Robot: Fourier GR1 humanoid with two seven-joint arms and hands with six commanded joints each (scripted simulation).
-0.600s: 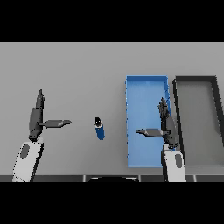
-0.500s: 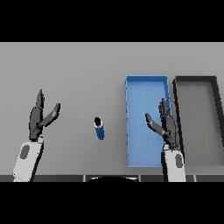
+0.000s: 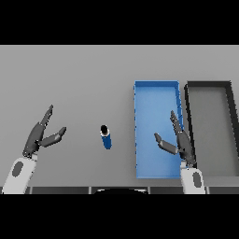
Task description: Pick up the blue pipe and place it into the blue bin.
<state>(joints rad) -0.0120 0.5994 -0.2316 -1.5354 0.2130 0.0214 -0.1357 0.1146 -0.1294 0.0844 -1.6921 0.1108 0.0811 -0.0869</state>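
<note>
Blue pipe (image 3: 106, 136) untouched at table centre; blue bin (image 3: 156, 95) at 3 o'clock; right hand (image 3: 181, 143) spread over it, left hand (image 3: 41, 135) spread at 9 o'clock

The blue pipe (image 3: 106, 136) lies on the grey table (image 3: 84, 79), between the two hands and just left of the blue bin (image 3: 157, 170). Its dark open end faces away from the robot. The blue bin is a long rectangular tray. A dark bin (image 3: 188, 100) of similar shape sits just beside its right wall.

The left hand (image 3: 41, 135) is positioned well left of the pipe, fingers straight, thumb spread toward the pipe, holding nothing. The right hand (image 3: 179, 140) is positioned over the right part of the blue bin, fingers straight, thumb extended left, holding nothing.
</note>
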